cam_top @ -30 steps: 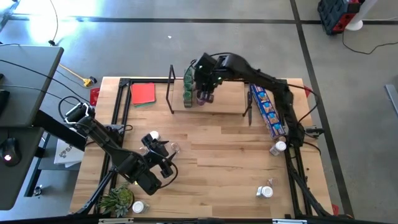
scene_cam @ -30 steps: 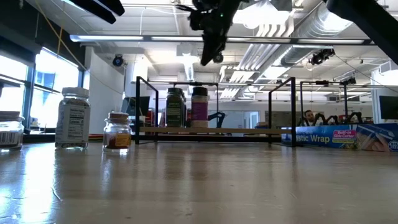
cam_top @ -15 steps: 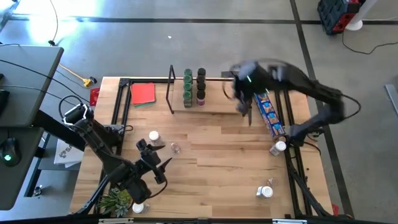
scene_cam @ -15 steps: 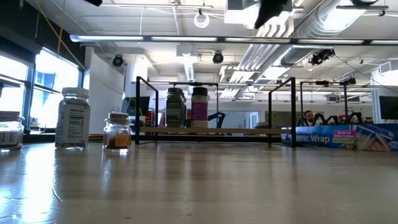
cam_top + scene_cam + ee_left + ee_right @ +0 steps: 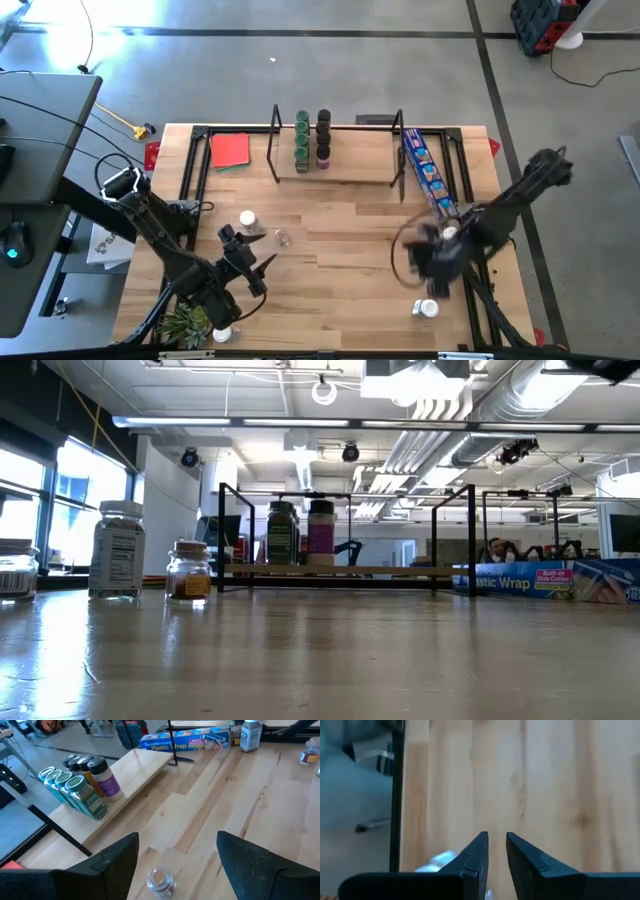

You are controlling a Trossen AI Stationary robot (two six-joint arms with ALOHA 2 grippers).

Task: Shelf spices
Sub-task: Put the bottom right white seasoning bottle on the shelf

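Observation:
The shelf (image 5: pixel 345 165) stands at the table's far side, with green-lidded jars (image 5: pixel 302 140) and black-lidded jars (image 5: pixel 323 138) in two rows on its left end; both rows also show in the low view (image 5: pixel 300 532). Loose jars stand on the table: a white-lidded one (image 5: pixel 247 220), a small clear one (image 5: pixel 282 238), one by the plant (image 5: pixel 222 333), and four on the right (image 5: pixel 450 236) (image 5: pixel 428 308). My left gripper (image 5: pixel 250 268) is open, and the small clear jar (image 5: pixel 160 881) stands ahead between its fingers, untouched. My right gripper (image 5: pixel 497 845), blurred in the high view (image 5: pixel 430 262), points down at the board with a narrow gap.
A long blue packet (image 5: pixel 430 178) lies by the shelf's right frame. A red flat square (image 5: pixel 230 150) sits at the far left, and a small green plant (image 5: pixel 188 322) at the near left corner. Bare wood lies mid-table (image 5: pixel 340 260). A black frame bar (image 5: pixel 397 795) runs along the table edge.
My right gripper has left the purple-labelled jar standing on the shelf. It has swung away from the shelf, across to the table's right side and toward the near edge, now well above the board. My left gripper has drawn back slightly toward the near left.

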